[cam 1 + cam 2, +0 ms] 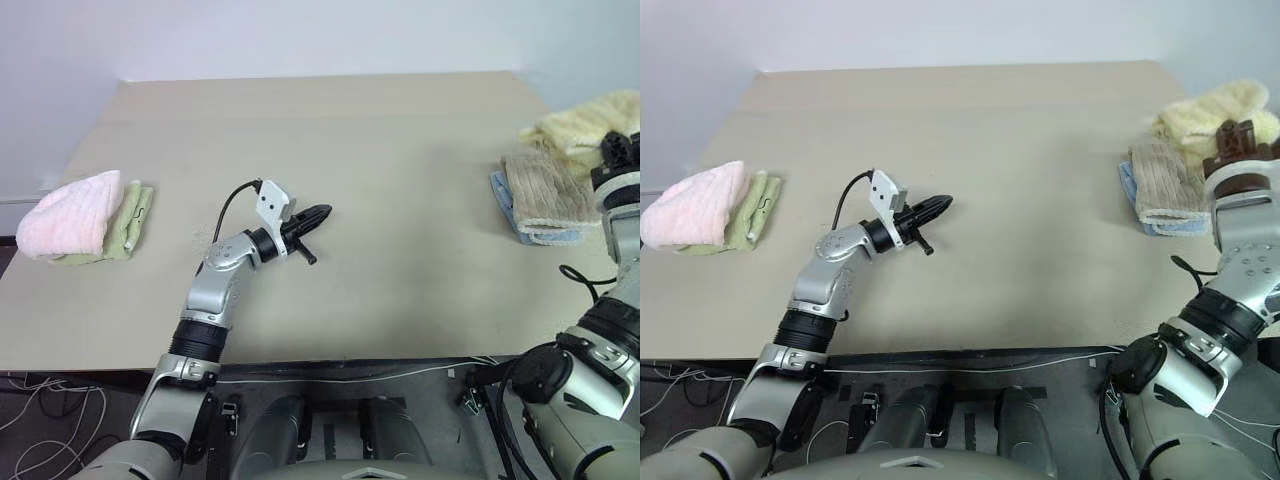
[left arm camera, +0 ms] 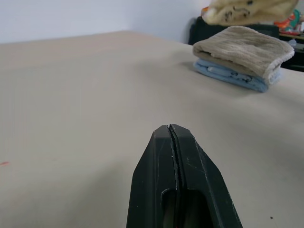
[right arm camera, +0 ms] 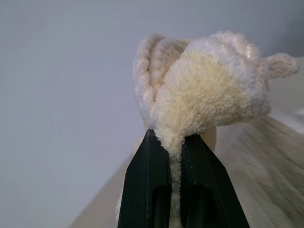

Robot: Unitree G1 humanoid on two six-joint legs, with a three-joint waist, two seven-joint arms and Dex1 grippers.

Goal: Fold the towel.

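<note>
We saw the pale yellow terry-cloth towel (image 1: 1215, 112) bunched — no clear long axis — pinched by the right gripper (image 3: 175, 142); the left gripper (image 2: 172, 133) was pressed together, empty.

Fluffy terry-cloth towel (image 3: 209, 90) — smooth matt table (image 1: 380, 180) — black plastic claw (image 3: 175, 142).

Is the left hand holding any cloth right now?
No, the left hand is shut on nothing, hovering over bare table.

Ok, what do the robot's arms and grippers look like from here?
Both arms are silver-grey metal with black joint rings. The left gripper has two tapered black fingers, a white bracket behind them and a looping black cable. The right gripper has matching black fingers.
</note>
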